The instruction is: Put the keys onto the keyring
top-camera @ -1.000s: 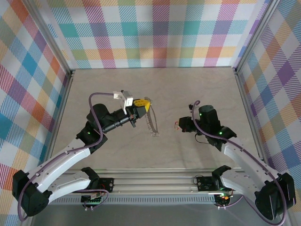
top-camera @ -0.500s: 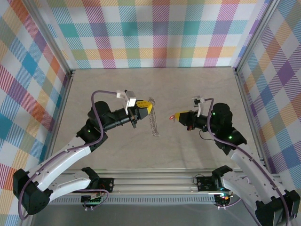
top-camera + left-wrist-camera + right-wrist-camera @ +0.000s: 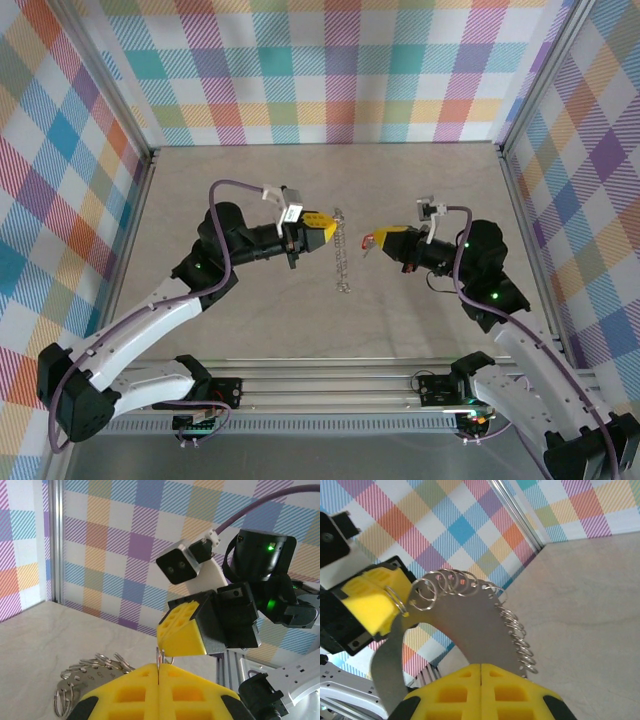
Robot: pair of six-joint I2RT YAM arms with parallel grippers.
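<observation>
Left fingers, from above: the yellow left fingers are pressed shut on the top end of the keyring.
Keyring, from above: it is seen almost edge-on as a thin grey strip with a wiry fringe. It hangs between the two arms, over the bare middle of the counter.
Right fingers, from above: the yellow right fingers are closed. The key sits at their tip with its red head showing, just beside the keyring. I cannot tell whether the two touch.
Surroundings, from above: plaid walls close in the far side and both flanks.
Left wrist view: the left fingers meet flat, with a sliver of grey metal standing up out of their seam. The keyring shows as a bunch of small wire rings low on the left, above the counter. The right fingers face them, close ahead and slightly above.
Right wrist view: the right fingers are shut along the bottom edge. The keyring rises right in front of them as a broad flat grey arc, with little wire rings strung along its outer rim. The left fingers clamp its left end. No key shows at the right fingertips from here, and the counter stretches off to the right.
</observation>
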